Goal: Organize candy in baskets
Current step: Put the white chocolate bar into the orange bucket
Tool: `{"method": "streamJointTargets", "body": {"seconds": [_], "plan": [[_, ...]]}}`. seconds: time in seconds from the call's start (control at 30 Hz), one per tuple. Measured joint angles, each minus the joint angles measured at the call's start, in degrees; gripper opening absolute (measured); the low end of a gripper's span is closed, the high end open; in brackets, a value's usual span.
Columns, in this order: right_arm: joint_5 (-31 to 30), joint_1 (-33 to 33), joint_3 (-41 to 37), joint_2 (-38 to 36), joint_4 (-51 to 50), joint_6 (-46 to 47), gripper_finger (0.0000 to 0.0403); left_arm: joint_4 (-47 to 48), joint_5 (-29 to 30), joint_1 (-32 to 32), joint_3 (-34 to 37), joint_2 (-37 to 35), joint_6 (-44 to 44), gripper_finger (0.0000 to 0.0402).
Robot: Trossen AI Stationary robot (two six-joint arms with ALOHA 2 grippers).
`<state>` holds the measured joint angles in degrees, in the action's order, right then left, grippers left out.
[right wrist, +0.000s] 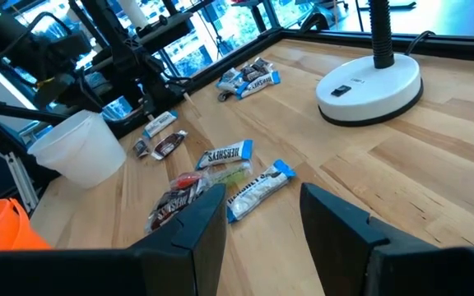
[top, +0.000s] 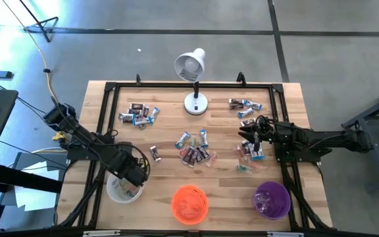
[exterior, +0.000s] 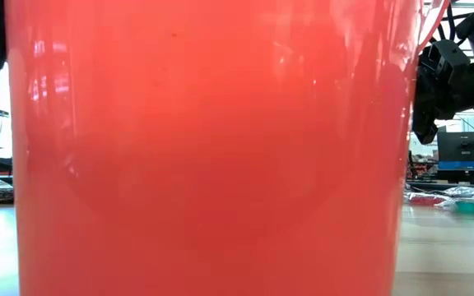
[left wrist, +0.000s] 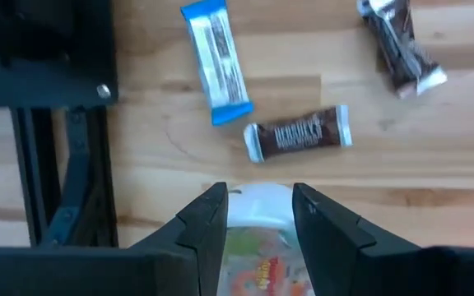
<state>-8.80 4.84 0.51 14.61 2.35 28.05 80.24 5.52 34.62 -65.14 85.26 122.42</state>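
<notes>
Both arms over the table, candy mostly loose on the wood, three baskets along the near edge.

Left gripper sits above the white basket at the near-left corner, fingers apart with nothing between them; a blue candy and a brown candy lie on the table just past its rim. Candy pile far left, another candy cluster at centre, in front of the white lamp. Orange basket near-centre; it fills the low view. Right gripper hovers over the right candy group, fingers apart, holding nothing; more candy at far right. Purple basket near-right.
</notes>
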Motion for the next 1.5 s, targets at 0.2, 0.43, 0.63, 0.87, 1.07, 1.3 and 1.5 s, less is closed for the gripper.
{"method": "streamJointTargets", "body": {"seconds": [0.2,0.43,0.63,0.87,1.07,1.3,1.5], "plan": [[0.0,0.0,0.0,0.0,0.0,0.0,0.0152,-4.4,-3.9,1.3,0.0,1.6,0.5,0.0128],[0.1,0.0,0.0,0.0,0.0,0.0,0.0152,-10.5,-7.0,4.7,0.0,2.2,5.6,0.0128],[0.1,0.0,0.0,0.0,0.0,0.0,0.0152,-10.4,-6.9,6.4,0.0,2.2,8.8,0.0128],[0.3,0.0,0.0,0.0,0.0,0.0,0.0152,-4.4,-4.4,4.1,0.0,1.6,6.9,0.0128],[0.3,0.0,0.0,0.0,0.0,0.0,0.0152,-2.0,-3.7,-0.1,0.0,-0.1,0.4,0.0128],[0.3,0.0,0.0,0.0,0.0,0.0,0.0152,-1.2,-3.2,-4.3,0.0,-0.1,-0.6,0.0128],[0.3,0.0,0.0,0.0,0.0,0.0,0.0152,2.5,-2.4,-10.6,0.0,-0.1,-2.8,0.0128]]}}
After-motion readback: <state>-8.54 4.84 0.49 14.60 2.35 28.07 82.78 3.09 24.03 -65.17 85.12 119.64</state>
